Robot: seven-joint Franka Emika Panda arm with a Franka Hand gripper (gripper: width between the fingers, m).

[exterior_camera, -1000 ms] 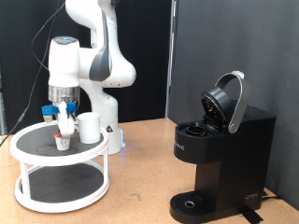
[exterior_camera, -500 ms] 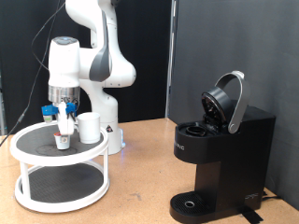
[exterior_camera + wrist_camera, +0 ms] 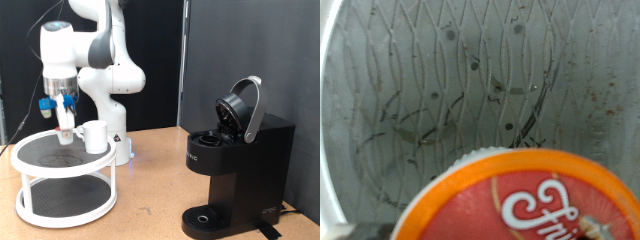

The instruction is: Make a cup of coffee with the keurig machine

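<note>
My gripper (image 3: 65, 130) hangs above the top shelf of a white round rack (image 3: 40, 185) at the exterior view's left. It is shut on a small pod with an orange rim and a red lid (image 3: 530, 200), held a little above the shelf's dark mesh (image 3: 470, 80). The white cup (image 3: 95, 136) stands on the same shelf, just to the right of the gripper, handle to the left. The black keurig machine (image 3: 235, 175) stands at the exterior view's right with its rounded lid (image 3: 242, 108) swung open. Its drip tray (image 3: 205, 218) holds nothing.
The robot's white base (image 3: 118, 135) stands behind the rack. The rack has a lower shelf (image 3: 65, 205). Bare wooden table (image 3: 150, 200) lies between the rack and the machine. A dark curtain hangs behind the machine.
My gripper has risen, lifting the pod off the rack's top shelf. The cup and the machine have not moved.
</note>
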